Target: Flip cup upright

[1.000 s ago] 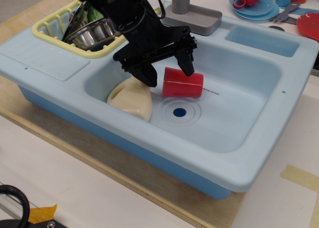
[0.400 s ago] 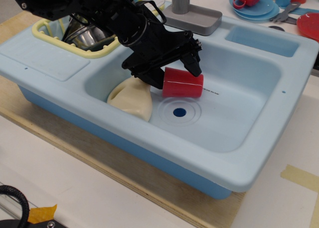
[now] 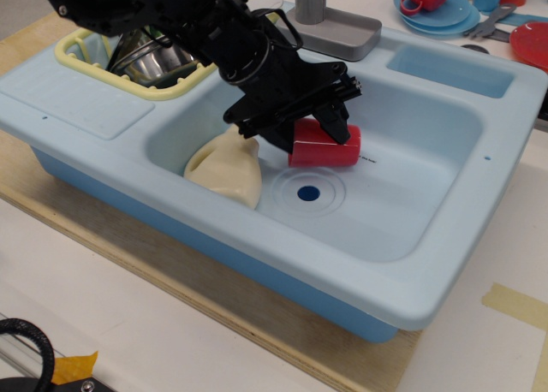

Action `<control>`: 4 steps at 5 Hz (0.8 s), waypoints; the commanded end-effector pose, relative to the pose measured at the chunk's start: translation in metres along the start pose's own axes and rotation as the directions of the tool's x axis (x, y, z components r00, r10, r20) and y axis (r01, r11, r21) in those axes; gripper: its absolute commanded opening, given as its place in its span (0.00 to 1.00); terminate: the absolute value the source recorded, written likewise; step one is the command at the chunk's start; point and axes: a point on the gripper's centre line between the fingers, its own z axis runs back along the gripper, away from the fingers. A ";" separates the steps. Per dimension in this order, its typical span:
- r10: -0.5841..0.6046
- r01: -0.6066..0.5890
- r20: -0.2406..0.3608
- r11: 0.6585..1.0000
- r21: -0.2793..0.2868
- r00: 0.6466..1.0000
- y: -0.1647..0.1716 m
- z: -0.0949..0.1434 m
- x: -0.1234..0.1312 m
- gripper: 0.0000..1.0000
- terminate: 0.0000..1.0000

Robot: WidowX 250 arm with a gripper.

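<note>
We're at the grasp step: black end effector (image 3: 310,133) w/ fingers apart, straddling the small red plastic tumbler (image 3: 330,148), which lies on its side in the light-blue plastic sink (image 3: 428,195), just right of the cream plastic bottle (image 3: 227,171). Next we'd likely close, lift & rotate it upright

Cup (image 3: 325,147): small plain red plastic tumbler, smooth, no handle, slight taper. It's lying on its side, long axis running roughly left-right across the frame. Sitting in the basin of the light blue sink (image 3: 445,264), just above the dark drain hole (image 3: 308,193). Left end is being covered by the black gripper (image 3: 315,133), so can't tell which end is the open mouth. One of the fingers (image 3: 339,128) is crossing over the cup's upper side. Cream bottle (image 3: 227,171) is lying just to its left.
</note>
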 end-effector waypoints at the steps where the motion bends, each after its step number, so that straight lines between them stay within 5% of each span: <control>1: -0.137 0.136 0.020 0.989 0.062 0.990 -0.014 0.007 0.016 0.00 0.00; 2: -0.282 0.283 -0.033 0.946 0.159 0.959 -0.031 0.004 0.022 0.00 0.00; 4: -0.351 0.395 -0.203 0.885 0.245 0.914 -0.051 -0.007 0.021 0.00 0.00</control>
